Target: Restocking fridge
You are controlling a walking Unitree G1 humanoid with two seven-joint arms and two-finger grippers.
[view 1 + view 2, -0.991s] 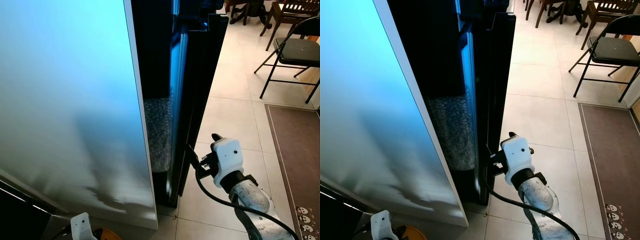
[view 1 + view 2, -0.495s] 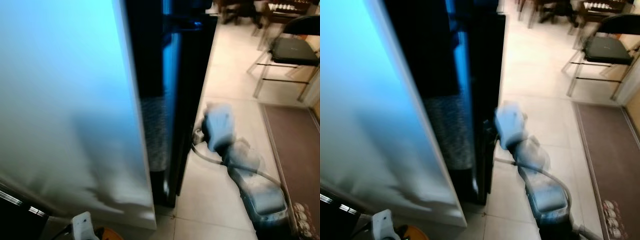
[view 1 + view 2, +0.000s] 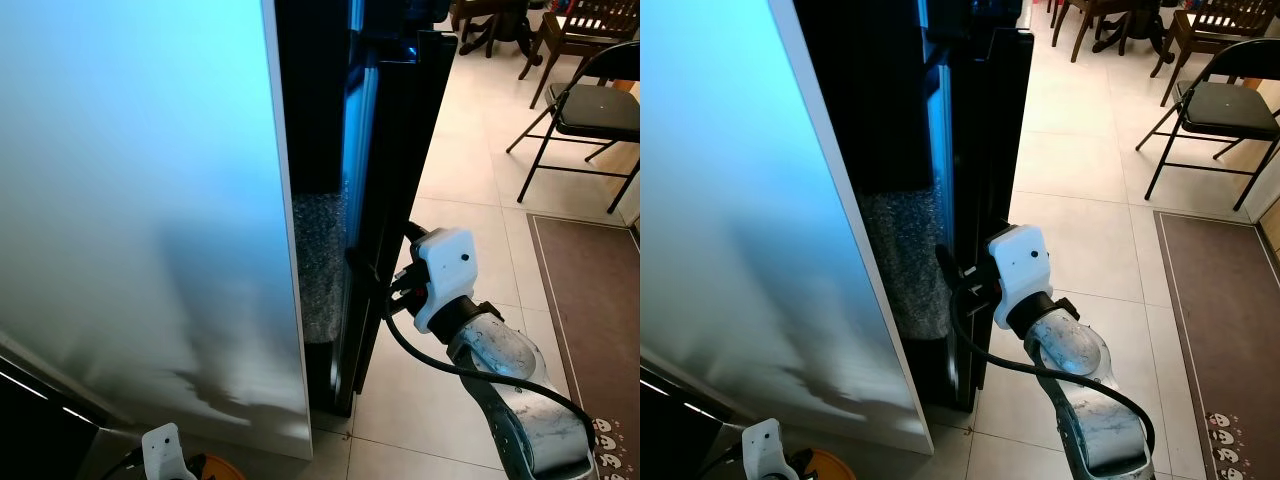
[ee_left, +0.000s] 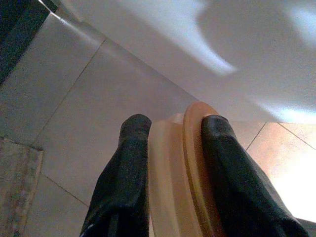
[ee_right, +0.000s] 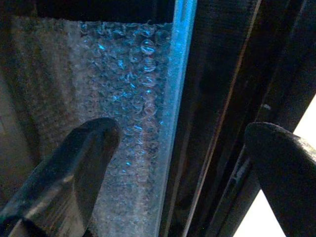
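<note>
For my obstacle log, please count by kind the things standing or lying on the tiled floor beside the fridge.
Black metal folding chair: 1
Brown wooden slatted chair: 1
Brown floor mat: 1
Total: 3, dark cropped furniture legs uncounted.

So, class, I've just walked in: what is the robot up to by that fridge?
The robot stands at the side of a fridge whose black door is slightly ajar. Its right gripper is open at the door's edge, one finger on each side of it, as if to pull the door wider. Bubble wrap shows in the gap. The left gripper hangs low over the tiled floor, shut on a yellow lidded container. A folding chair stands further off.
</note>
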